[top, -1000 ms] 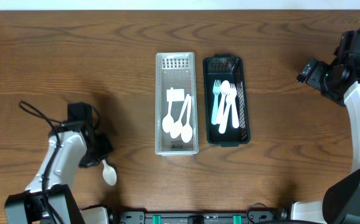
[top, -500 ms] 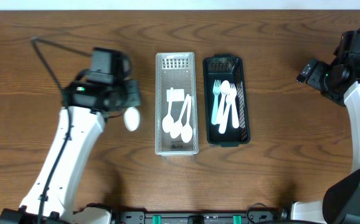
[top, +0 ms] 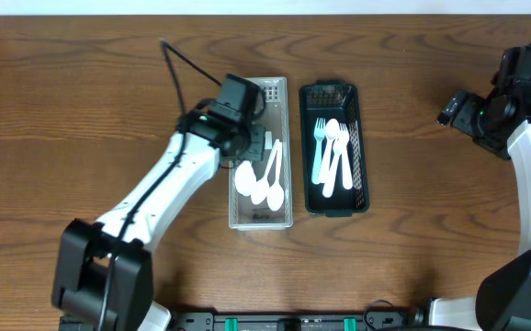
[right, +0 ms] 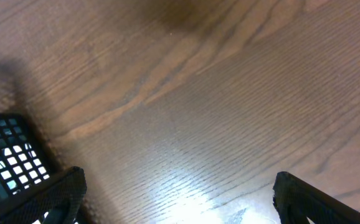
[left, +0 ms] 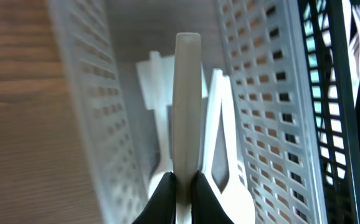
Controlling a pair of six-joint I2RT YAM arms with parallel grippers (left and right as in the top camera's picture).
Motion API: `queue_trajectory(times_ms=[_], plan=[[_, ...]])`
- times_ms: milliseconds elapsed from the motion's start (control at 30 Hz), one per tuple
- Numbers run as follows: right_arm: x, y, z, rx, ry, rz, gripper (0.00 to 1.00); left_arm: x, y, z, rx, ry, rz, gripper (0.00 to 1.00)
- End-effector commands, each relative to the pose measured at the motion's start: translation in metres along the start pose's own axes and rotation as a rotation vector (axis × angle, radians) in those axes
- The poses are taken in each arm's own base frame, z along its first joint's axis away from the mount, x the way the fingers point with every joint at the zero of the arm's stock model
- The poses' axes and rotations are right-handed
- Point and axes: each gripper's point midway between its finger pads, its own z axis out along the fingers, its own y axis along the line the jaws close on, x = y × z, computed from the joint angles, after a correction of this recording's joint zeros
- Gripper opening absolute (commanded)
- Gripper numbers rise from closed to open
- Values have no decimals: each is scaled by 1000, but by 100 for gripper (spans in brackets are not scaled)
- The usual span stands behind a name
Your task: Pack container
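My left gripper (top: 247, 147) is over the white perforated container (top: 260, 218) and is shut on a white plastic spoon (left: 187, 106), which it holds just above the spoons (top: 271, 189) lying inside. In the left wrist view the black jaws (left: 183, 193) pinch the spoon's handle, with the container walls (left: 261, 99) on both sides. The black basket (top: 335, 206) beside it holds white and pale green forks and spoons (top: 332, 156). My right gripper (top: 458, 106) is open and empty, far right over bare table (right: 186, 124).
The black basket's corner (right: 9, 158) shows at the left edge of the right wrist view. A black cable (top: 183, 64) runs from the left arm over the wood table (top: 91, 101).
My left arm has swung from the table's front left to over the white container, carrying the white spoon. The right arm has not moved.
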Motion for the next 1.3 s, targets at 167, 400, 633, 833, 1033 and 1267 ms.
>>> queue_trajectory(times_ms=[167, 400, 633, 833, 1033, 1267], plan=[[0, -4, 0, 16, 4, 1, 99, -15, 0, -20, -15, -55, 17, 98], [-17, 17, -20, -66, -105, -204, 99, -53, 50, -120, -223, -241, 27, 98], [-34, 60, -131, -306, -432, -300, 99, -47, 97, -232, -357, -477, -73, 98], [-7, 51, -252, -412, -730, -324, 99, 3, 121, -320, -434, -648, -152, 98], [31, 27, -323, -460, -918, -320, 99, 60, 123, -366, -424, -745, -171, 98], [61, 11, -350, -477, -987, -319, 99, 117, 128, -365, -441, -665, -151, 98]])
